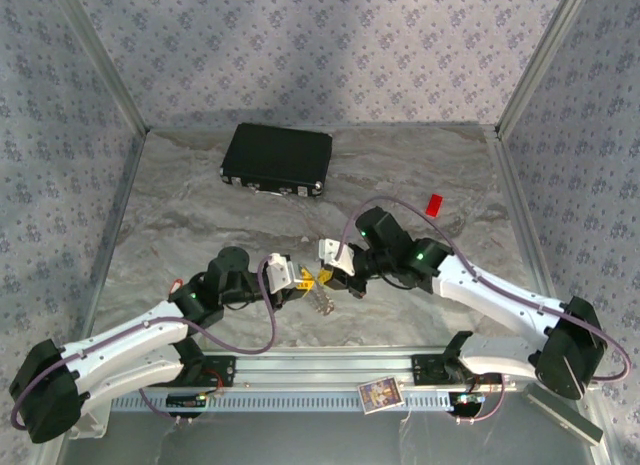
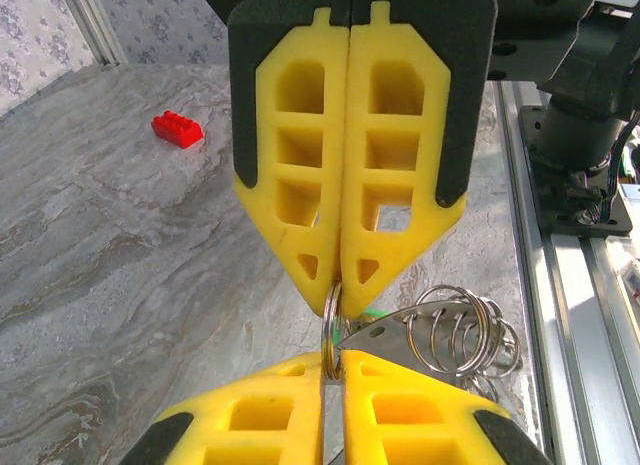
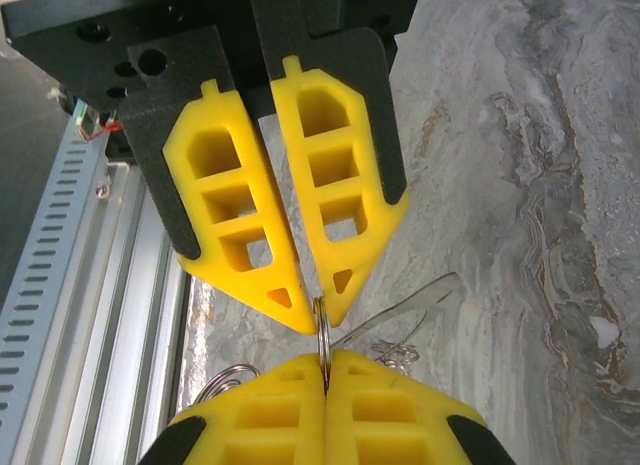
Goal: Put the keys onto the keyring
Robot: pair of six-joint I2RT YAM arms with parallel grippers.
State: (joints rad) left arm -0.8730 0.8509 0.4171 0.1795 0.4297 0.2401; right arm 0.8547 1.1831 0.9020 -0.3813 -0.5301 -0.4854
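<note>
Keyring (image 2: 329, 320) seemingly pinched by both left gripper (image 2: 333, 363) and right gripper (image 2: 340, 288)

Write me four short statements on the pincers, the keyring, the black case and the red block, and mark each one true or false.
1. The left pincer and the right pincer both pinch the keyring between their tips. True.
2. The black case lies open. False: its lid is shut, and it lies flat at the far side of the table.
3. The red block lies on the table, apart from both pincers. True.
4. The pincers work at opposite edges of the table. False: their tips almost meet, one on each side of the keyring.
</note>
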